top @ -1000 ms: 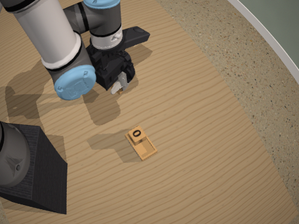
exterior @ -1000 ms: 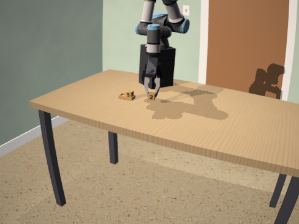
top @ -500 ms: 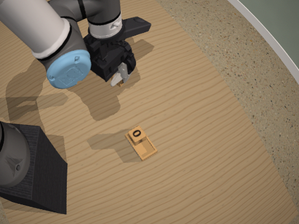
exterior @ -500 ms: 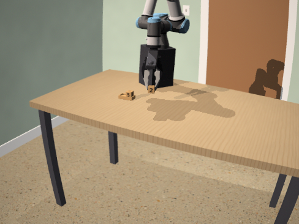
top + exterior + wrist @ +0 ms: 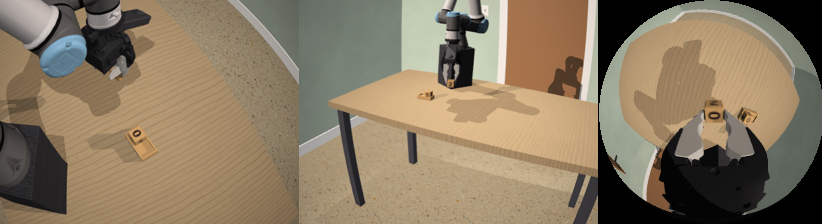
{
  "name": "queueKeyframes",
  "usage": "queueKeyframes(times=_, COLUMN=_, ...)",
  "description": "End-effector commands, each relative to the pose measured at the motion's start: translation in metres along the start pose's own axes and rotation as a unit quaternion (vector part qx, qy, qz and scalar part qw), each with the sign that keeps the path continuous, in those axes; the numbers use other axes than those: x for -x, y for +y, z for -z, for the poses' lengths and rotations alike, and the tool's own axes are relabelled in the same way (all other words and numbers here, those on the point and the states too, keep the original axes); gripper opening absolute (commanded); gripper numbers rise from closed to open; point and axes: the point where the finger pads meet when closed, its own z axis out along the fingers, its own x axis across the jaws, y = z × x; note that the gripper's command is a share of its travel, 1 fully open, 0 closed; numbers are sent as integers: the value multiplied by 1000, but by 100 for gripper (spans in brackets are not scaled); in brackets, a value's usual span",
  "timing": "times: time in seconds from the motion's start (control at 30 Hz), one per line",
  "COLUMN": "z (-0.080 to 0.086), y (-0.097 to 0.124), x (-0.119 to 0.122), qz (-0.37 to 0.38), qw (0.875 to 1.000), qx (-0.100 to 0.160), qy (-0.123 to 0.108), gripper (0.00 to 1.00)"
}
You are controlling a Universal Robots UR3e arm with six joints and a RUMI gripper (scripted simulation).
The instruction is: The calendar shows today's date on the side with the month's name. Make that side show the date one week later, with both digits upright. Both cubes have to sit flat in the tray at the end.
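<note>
My gripper [image 5: 118, 76] [image 5: 451, 81] [image 5: 714, 110] is shut on a wooden cube [image 5: 450, 84] [image 5: 714, 111], which appears to hang above the table. This cube shows an upright 2 in the exterior view and a 0 in the wrist view, with another digit foreshortened beside the 0. The wooden tray [image 5: 150, 155] [image 5: 421, 98] stands on the table, away from the gripper. The other cube [image 5: 136, 134] [image 5: 429, 93] [image 5: 749, 119] sits in one end of the tray, with a 0 on top and a 5 on the side towards the exterior camera. The tray's other end is empty.
The arm's dark pedestal [image 5: 49, 171] [image 5: 465, 65] stands near the tray and the gripper. The wooden table [image 5: 214, 153] [image 5: 391, 101] has its edge past the tray in the exterior view. The arm's shadow falls across the table.
</note>
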Motion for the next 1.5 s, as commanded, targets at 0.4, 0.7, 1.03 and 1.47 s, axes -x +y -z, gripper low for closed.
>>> queueKeyframes(times=0.4, z=8, y=4, x=2, qz=0, qw=1000, qx=11, qy=-6, gripper=11)
queueKeyframes(times=0.7, z=8, y=5, x=2, qz=3, qw=1000, qx=12, qy=-6, gripper=11)
queueKeyframes(times=1.03, z=8, y=7, x=0, qz=43, qw=999, qx=12, qy=-7, gripper=11)
queueKeyframes(times=1.47, z=8, y=13, x=-6, qz=172, qw=985, qx=10, qy=-8, gripper=11)
